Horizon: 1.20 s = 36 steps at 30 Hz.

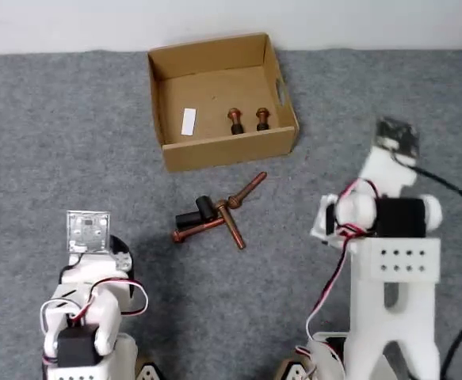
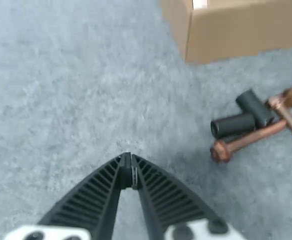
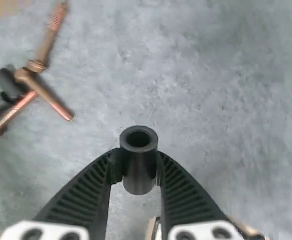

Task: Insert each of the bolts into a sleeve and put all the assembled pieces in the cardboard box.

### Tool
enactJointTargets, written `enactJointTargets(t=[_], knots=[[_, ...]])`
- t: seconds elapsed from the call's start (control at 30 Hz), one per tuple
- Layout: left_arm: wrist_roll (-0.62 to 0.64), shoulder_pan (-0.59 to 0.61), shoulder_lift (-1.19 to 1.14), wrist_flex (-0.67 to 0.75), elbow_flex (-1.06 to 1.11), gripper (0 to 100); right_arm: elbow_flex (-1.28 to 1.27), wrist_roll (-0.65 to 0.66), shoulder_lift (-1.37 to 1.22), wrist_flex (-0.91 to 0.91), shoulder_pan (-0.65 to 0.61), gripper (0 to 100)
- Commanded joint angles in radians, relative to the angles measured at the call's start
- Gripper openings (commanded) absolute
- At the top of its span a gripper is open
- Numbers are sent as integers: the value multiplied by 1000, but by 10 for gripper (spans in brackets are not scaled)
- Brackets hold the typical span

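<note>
Grey carpet: the right tool grips a black sleeve between its jaws; left tool pinched closed.

- the left arm is folded down low and tucked back
- the left end effector is closed, tips touching, with nothing between them
- the right arm stands taller with its wrist raised
- the right end effector is clamped on a sleeve, open end facing the wrist camera

3 bolts, 3 sleeves, 2 assemblies
</note>
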<state>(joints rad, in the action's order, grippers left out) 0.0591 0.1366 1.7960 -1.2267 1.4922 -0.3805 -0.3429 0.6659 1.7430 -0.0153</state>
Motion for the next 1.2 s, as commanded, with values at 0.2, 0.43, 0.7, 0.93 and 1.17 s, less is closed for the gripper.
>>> enactJointTargets(t=[0.2, 0.43, 0.7, 0.93, 1.17], knots=[[-2, -69, -293, -114, -302, 5, -206, -6, 321, -125, 125, 8], [265, -247, -686, -164, -596, 5, -325, -6, 498, -124, 180, 8], [494, -410, -1043, -169, -799, 5, -453, -6, 638, -127, 206, 8], [655, -445, -1359, -163, -983, 6, -517, -5, 746, -143, 243, 8], [694, -446, -1662, -180, -1216, 6, -577, 61, 845, -157, 243, 8]])
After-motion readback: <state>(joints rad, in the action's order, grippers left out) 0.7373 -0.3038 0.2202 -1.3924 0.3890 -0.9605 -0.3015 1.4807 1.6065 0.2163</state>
